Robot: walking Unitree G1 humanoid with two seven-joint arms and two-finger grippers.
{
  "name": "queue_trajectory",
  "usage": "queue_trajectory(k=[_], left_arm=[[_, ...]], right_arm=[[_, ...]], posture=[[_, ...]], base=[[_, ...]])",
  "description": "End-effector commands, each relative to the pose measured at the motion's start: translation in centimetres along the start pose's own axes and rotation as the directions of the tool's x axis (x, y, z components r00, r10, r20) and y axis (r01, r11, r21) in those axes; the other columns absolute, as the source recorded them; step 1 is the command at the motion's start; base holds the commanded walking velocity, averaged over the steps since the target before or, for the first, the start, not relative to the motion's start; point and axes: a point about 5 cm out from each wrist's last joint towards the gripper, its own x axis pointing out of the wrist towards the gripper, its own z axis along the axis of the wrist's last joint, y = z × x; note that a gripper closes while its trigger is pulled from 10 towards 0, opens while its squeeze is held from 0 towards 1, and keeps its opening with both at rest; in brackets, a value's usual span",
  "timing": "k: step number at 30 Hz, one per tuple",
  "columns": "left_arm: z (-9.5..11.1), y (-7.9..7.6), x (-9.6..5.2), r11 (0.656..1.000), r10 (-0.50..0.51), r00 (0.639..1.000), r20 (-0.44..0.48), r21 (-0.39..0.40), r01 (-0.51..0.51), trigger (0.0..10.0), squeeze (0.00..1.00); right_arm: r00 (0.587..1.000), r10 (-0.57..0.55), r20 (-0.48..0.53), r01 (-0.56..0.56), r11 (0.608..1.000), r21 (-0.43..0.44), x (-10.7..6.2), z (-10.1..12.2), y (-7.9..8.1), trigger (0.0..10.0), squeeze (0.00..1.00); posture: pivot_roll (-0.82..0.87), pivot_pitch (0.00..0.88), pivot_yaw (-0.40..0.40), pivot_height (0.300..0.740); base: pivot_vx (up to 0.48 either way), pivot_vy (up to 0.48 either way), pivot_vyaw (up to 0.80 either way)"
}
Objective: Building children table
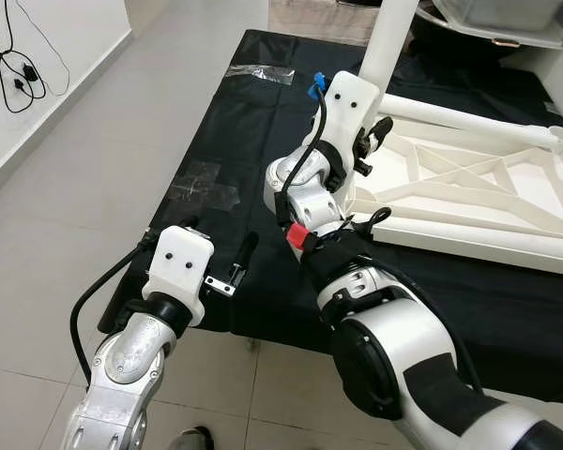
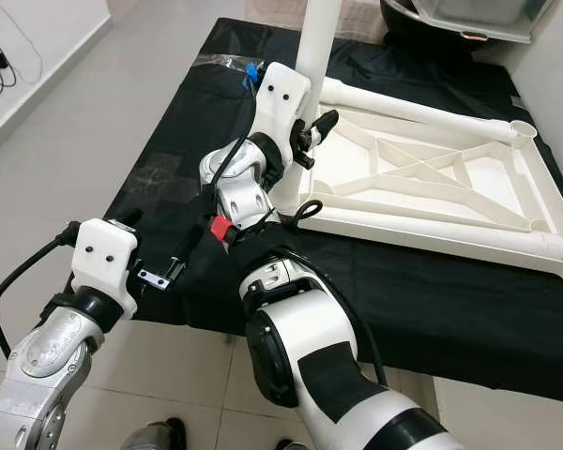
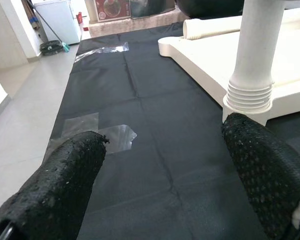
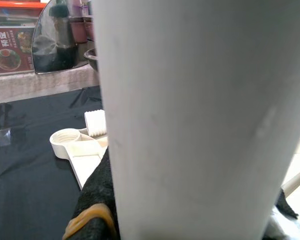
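I have the right gripper (image 2: pixel 311 141) closed around the upright white table leg (image 2: pixel 317 42), which stands at the near-left corner of the upside-down white tabletop (image 2: pixel 432 187) lying on the black cloth (image 2: pixel 178 131) over the work surface. The leg's long axis runs straight up out of its corner socket; in the left wrist view I can see its threaded collar (image 3: pixel 248 96) sitting at the socket, so I judge it is being screwed in, though I cannot tell how far home it is. The left gripper (image 1: pixel 227 272) hovers low at the cloth's near edge, fingers spread wide and holding nothing, with the leg ahead of it and to its right; the right arm is clearly the nearer 1. A 2nd leg (image 2: pixel 422 112) lies flat along the far edge of the tabletop, and an open threaded socket (image 4: pixel 66 137) waits at another corner. The plastic looks smooth, rigid and plain white, with ribbed bracing on the underside.
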Motion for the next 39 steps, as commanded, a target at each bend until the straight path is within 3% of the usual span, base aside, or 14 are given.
queue_trajectory(k=[1, 5, 17, 18, 19, 20, 23, 24, 25, 26, 39], left_arm=[[-0.28, -0.23, -0.05, 1.0, -0.014, 1.0, -0.006, 0.007, 0.014, 10.0, 0.0], [-0.3, -0.27, 0.01, 1.0, -0.015, 1.0, -0.004, 0.005, 0.015, 10.0, 0.0], [-0.31, -0.31, 0.01, 1.0, -0.012, 1.0, -0.002, 0.006, 0.012, 10.0, 0.0], [-0.31, -0.28, 0.01, 1.0, -0.012, 1.0, -0.002, 0.007, 0.012, 10.0, 0.0], [-0.32, -0.26, 0.0, 1.0, -0.012, 1.0, -0.001, 0.008, 0.012, 10.0, 0.0], [-0.32, -0.24, -0.01, 1.0, -0.013, 1.0, -0.001, 0.009, 0.013, 10.0, 0.0], [-0.34, -0.21, -0.02, 1.0, -0.013, 1.0, -0.002, 0.009, 0.013, 10.0, 0.0], [-0.34, -0.2, -0.01, 1.0, -0.014, 1.0, -0.002, 0.009, 0.014, 10.0, 0.0], [-0.34, -0.2, -0.01, 1.0, -0.014, 1.0, -0.002, 0.009, 0.014, 10.0, 0.0], [-0.35, -0.17, 0.0, 1.0, -0.014, 1.0, -0.002, 0.01, 0.014, 10.0, 0.0], [-0.37, -0.22, -0.03, 1.0, -0.014, 1.0, -0.004, 0.01, 0.014, 10.0, 0.0]], right_arm=[[0.996, -0.054, -0.073, 0.046, 0.993, -0.105, 1.0, -2.71, -1.36, 10.0, 0.0], [0.997, -0.042, -0.066, 0.037, 0.996, -0.084, 1.02, -1.75, -1.02, 10.0, 0.0], [0.996, -0.045, -0.079, 0.039, 0.996, -0.081, 1.0, -2.2, -1.22, 10.0, 0.0], [0.996, -0.044, -0.081, 0.038, 0.996, -0.079, 0.99, -2.24, -1.24, 10.0, 0.34], [0.996, -0.043, -0.082, 0.037, 0.996, -0.079, 0.97, -2.25, -1.25, 10.0, 0.34], [0.996, -0.038, -0.08, 0.032, 0.997, -0.077, 0.95, -2.26, -1.23, 10.0, 1.0], [0.996, -0.037, -0.076, 0.031, 0.996, -0.078, 0.91, -2.24, -1.21, 10.0, 1.0], [0.997, -0.038, -0.074, 0.032, 0.996, -0.077, 0.92, -2.21, -1.21, 10.0, 0.25], [0.997, -0.038, -0.074, 0.032, 0.996, -0.077, 0.92, -2.21, -1.21, 10.0, 0.25], [0.996, -0.039, -0.075, 0.033, 0.997, -0.076, 0.92, -2.2, -1.21, 10.0, 0.0], [0.999, -0.018, -0.046, 0.015, 0.998, -0.067, 0.57, -1.91, -1.09, 10.0, 0.0]], posture=[[0.13, 0.235, -0.072, 0.74], [0.12, 0.23, -0.073, 0.74], [0.12, 0.221, -0.076, 0.74], [0.13, 0.221, -0.075, 0.74], [0.13, 0.221, -0.075, 0.74], [0.13, 0.221, -0.076, 0.74], [0.13, 0.222, -0.072, 0.74], [0.13, 0.222, -0.072, 0.74], [0.13, 0.222, -0.072, 0.74], [0.13, 0.225, -0.07, 0.74], [0.13, 0.229, -0.072, 0.74]], base=[[0.0, 0.0, 0.0], [0.0, 0.0, 0.0], [0.0, 0.0, 0.0], [0.0, 0.0, 0.0], [0.0, 0.0, 0.0], [0.0, 0.0, 0.0], [0.0, 0.0, 0.0], [0.0, 0.0, 0.0], [0.0, 0.0, 0.0], [0.0, 0.0, 0.0], [0.0, 0.0, 0.0]])
